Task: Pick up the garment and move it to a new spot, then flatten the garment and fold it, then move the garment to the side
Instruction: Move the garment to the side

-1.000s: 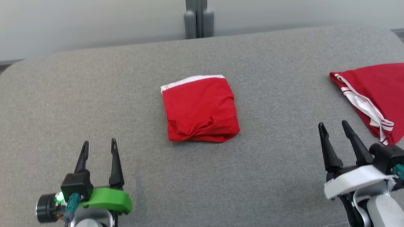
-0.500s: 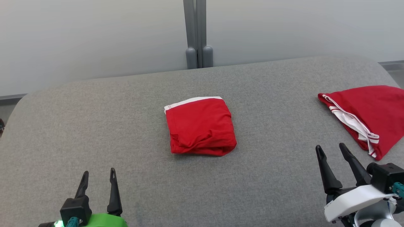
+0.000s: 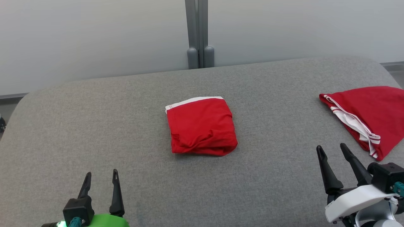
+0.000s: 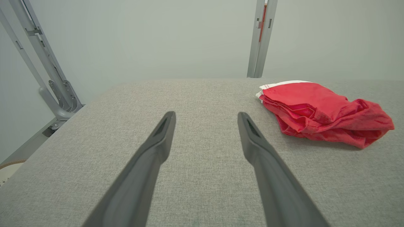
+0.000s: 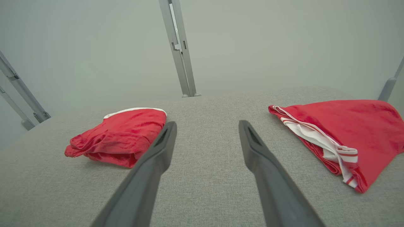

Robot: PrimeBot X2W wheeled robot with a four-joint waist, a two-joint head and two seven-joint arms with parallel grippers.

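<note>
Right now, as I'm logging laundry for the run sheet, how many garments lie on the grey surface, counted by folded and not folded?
folded red garment: 1
folded red garment with white striped trim: 1
Total: 2

Red-and-white garment (image 3: 375,110): right part cut off by the head view's edge. Left gripper (image 3: 102,172): green body cropped at bottom.
</note>
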